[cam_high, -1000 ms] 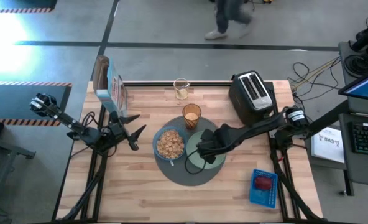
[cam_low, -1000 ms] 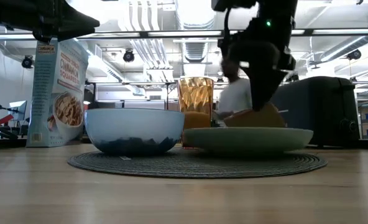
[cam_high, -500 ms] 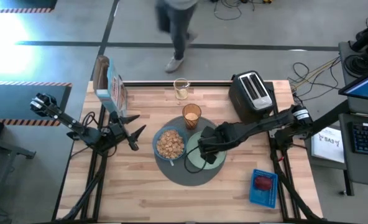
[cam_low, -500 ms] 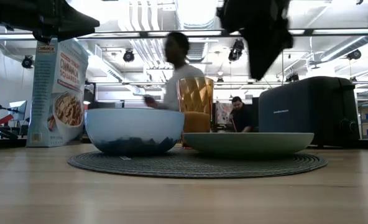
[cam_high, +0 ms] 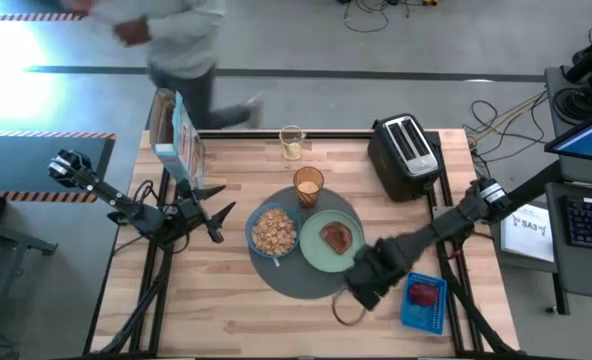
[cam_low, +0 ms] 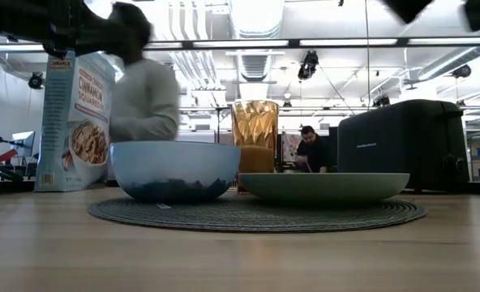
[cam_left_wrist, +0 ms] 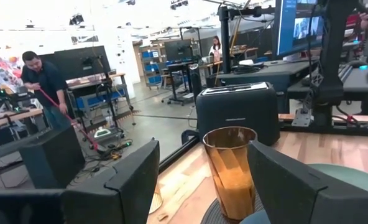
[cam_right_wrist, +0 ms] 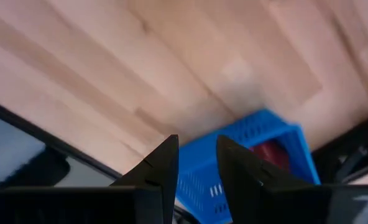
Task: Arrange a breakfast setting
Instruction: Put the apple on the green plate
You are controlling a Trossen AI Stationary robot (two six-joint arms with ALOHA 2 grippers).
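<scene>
While your right gripper [cam_high: 361, 290] hangs over the bare wood at the near edge of the table [cam_high: 226, 310], you have the blue slotted basket [cam_high: 423, 302] just beside it on its outer side, with the red fruit [cam_high: 425, 293] lying inside. In the right wrist view the same basket [cam_right_wrist: 246, 155] shows past the two dark fingers [cam_right_wrist: 162, 168], and the fruit [cam_right_wrist: 272, 154] is a red spot in it. Nothing stands between this gripper and the basket.

On the other side of the gripper, toward the middle of the table, you find the round dark-grey mat [cam_high: 306, 285]. On it sit the pale-green plate [cam_high: 318, 254] with the toast slice [cam_high: 337, 236], and farther on the small blue bowl [cam_high: 273, 232] full of brown cereal [cam_high: 273, 230]. The amber tumbler [cam_high: 308, 185] stands at the far rim of the mat, beyond the plate. Behind that you see the black-and-silver toaster [cam_high: 406, 152] and a small clear cup [cam_high: 291, 143] near the far edge.

The right gripper's fingers stand a little apart, with only a narrow gap, and they hold nothing and touch nothing.

Your left gripper [cam_high: 216, 210] waits at the left side of the table, next to the cereal box [cam_high: 176, 135], its fingers spread wide and empty. In its wrist view the tumbler [cam_left_wrist: 230, 168] shows between the fingers, farther off, with the toaster [cam_left_wrist: 237, 112] behind it.

A person [cam_high: 181, 45] is passing on the floor beyond the far edge of the table.
</scene>
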